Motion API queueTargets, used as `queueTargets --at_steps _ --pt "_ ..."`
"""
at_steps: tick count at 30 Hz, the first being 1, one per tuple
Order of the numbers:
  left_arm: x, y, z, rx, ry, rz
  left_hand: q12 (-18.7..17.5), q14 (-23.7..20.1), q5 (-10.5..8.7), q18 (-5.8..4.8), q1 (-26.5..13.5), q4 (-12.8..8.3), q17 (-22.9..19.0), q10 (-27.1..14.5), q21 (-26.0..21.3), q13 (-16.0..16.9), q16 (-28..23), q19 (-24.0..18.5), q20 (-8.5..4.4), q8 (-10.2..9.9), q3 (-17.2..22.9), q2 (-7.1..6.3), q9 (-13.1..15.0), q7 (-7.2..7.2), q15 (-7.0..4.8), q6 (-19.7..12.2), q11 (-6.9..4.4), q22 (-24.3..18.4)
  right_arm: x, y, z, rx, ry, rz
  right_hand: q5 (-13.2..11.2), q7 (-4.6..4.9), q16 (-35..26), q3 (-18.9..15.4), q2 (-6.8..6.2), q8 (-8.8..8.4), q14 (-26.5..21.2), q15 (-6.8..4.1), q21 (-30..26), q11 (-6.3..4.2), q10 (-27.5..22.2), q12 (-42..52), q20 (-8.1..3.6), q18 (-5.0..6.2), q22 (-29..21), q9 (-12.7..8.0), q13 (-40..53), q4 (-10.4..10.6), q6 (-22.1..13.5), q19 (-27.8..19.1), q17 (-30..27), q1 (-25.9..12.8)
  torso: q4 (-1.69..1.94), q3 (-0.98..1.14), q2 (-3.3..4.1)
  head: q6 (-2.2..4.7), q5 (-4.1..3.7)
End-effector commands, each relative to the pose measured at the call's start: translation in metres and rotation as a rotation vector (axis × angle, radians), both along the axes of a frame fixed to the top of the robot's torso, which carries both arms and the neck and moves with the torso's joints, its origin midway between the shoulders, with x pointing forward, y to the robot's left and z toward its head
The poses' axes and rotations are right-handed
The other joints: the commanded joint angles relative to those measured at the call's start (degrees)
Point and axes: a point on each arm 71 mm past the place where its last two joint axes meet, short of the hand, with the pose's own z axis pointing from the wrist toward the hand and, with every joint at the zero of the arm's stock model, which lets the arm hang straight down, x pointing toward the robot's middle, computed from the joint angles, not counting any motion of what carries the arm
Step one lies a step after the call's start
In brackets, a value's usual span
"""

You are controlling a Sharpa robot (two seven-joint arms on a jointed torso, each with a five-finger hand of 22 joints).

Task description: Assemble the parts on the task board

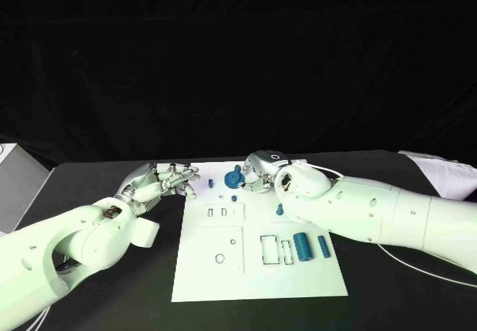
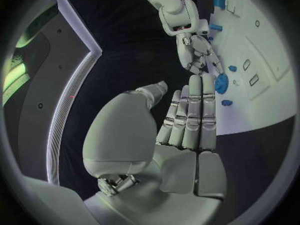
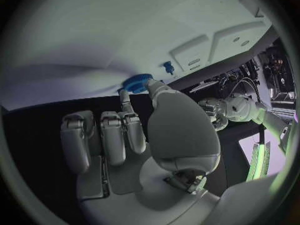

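Observation:
The white task board (image 1: 249,276) lies in the middle of the table. A blue gear (image 1: 234,178) stands near its far edge. My right hand (image 1: 267,171) is just right of it, and the thumb and one finger pinch the gear (image 3: 136,81) at its rim while the other fingers curl in. My left hand (image 1: 169,181) hovers at the board's far left corner, fingers straight and side by side, thumb apart, holding nothing (image 2: 187,115). A small blue peg (image 1: 209,183) stands between the left hand and the gear. Two blue cylinders (image 1: 301,246) lie on the board's right side.
A small blue piece (image 1: 279,209) shows partly under my right forearm. The board has rectangular recesses (image 1: 268,249) beside the cylinders and small slots (image 1: 225,212) near its middle. A white box (image 1: 12,172) stands at the table's far left. A cable (image 1: 418,265) trails under the right arm.

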Motion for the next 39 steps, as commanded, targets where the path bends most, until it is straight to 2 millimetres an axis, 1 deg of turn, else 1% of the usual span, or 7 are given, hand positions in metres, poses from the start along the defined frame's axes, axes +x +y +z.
queueTargets --at_steps 1,10,18,22,31,35,39 --pt "-0.001 -0.001 0.001 -0.001 -0.007 -0.014 -0.27 -0.47 0.03 0.64 -0.45 -0.13 0.05 -0.24 0.24 0.04 0.31 -0.35 -0.03 -0.28 0.17 0.09 0.07 0.41 -0.04 -0.06 0.21 0.05 -0.004 -0.003 -0.001 0.002 -0.001 0.012 0.30 0.02 0.27 0.35 0.00 0.28 5.39 -0.39 0.13 -0.44 4.82 0.23 -0.37 -0.39 15.08 -0.05 13.82 0.06 0.43 6.01 13.01 -0.64 -0.04 0.04 0.02 -0.08 0.14" --pt "0.000 0.001 0.001 0.001 -0.008 -0.008 -0.27 -0.47 0.03 0.64 -0.45 -0.13 0.05 -0.24 0.24 0.04 0.31 -0.35 -0.03 -0.28 0.17 0.09 0.07 0.41 -0.04 -0.06 0.21 0.05 -0.016 -0.036 0.010 0.088 -0.069 -0.011 0.00 -0.10 0.26 1.14 -0.97 0.43 5.38 -0.56 0.13 -0.57 4.92 0.30 -0.51 -0.39 15.08 -0.08 13.91 -0.27 0.69 6.01 12.98 0.56 -0.26 0.09 -0.16 0.15 0.22" --pt "0.001 0.004 0.000 0.001 -0.008 -0.003 -0.27 -0.50 0.03 0.64 -0.45 -0.19 0.09 -0.30 0.33 0.04 0.32 -0.43 -0.01 -0.31 0.19 0.08 0.08 0.41 -0.02 -0.10 0.22 0.10 -0.022 -0.085 0.030 0.286 -0.032 0.015 -5.31 0.46 -0.04 4.28 -2.67 -0.10 5.15 -0.28 0.13 -0.14 3.20 -1.23 -0.34 -0.39 15.08 -0.62 12.11 -2.14 -0.23 6.01 12.05 8.37 -0.64 0.31 -0.49 0.98 -0.18" --pt "0.002 0.002 -0.001 -0.001 -0.008 -0.008 -0.26 -0.51 0.03 0.64 -0.46 -0.20 0.10 -0.27 0.35 0.04 0.32 -0.46 -0.01 -0.30 0.19 0.07 0.09 0.40 -0.02 -0.09 0.22 0.12 -0.020 -0.115 0.032 0.335 0.028 0.023 -5.37 0.70 0.06 5.21 -3.36 -0.26 5.24 -0.08 0.13 0.05 2.84 -1.55 -0.16 -0.39 15.08 -0.79 11.77 -3.29 -0.51 6.01 12.48 10.71 -0.82 0.39 -0.71 1.30 -0.21" --pt "0.001 0.000 -0.003 -0.007 -0.005 -0.021 -0.22 -0.48 0.02 0.65 -0.49 -0.23 0.13 -0.22 0.41 0.06 0.35 -0.49 0.00 -0.29 0.17 0.03 0.11 0.39 -0.03 -0.08 0.20 0.15 -0.015 -0.174 0.030 0.304 0.059 -0.026 -5.25 0.89 0.29 5.53 -4.65 -0.58 5.42 0.09 0.13 0.23 2.97 -1.45 0.00 -0.39 15.08 -1.02 11.90 -4.43 -0.92 6.01 13.28 12.46 -1.27 0.69 -0.99 1.52 -1.47" --pt "0.001 -0.001 -0.003 -0.008 -0.004 -0.025 -0.19 -0.28 0.02 0.67 -0.52 -0.28 0.23 -0.16 0.56 0.07 0.51 -0.48 -0.01 -0.30 0.14 -0.03 0.13 0.36 -0.07 -0.08 0.17 0.23 -0.012 -0.191 0.028 0.286 0.059 -0.053 -5.32 0.94 0.35 5.46 -4.92 -0.73 5.47 0.13 0.13 0.28 3.03 -1.40 0.03 -0.39 15.08 -1.10 11.96 -4.58 -1.17 6.01 13.48 12.67 -1.44 0.92 -1.00 1.44 -1.87" --pt "0.001 -0.001 -0.004 -0.009 -0.003 -0.027 -0.19 -0.15 0.02 0.69 -0.53 -0.32 0.31 -0.14 0.69 0.08 0.64 -0.46 -0.02 -0.29 0.15 -0.03 0.15 0.34 -0.10 -0.07 0.15 0.30 -0.011 -0.196 0.025 0.269 0.076 -0.059 -5.38 1.00 0.38 5.33 -5.21 -0.92 5.50 0.19 0.13 0.33 2.97 -1.45 0.08 -0.39 15.08 -1.19 11.90 -4.69 -1.47 6.01 13.59 12.82 -1.32 0.98 -0.92 1.14 -2.14"
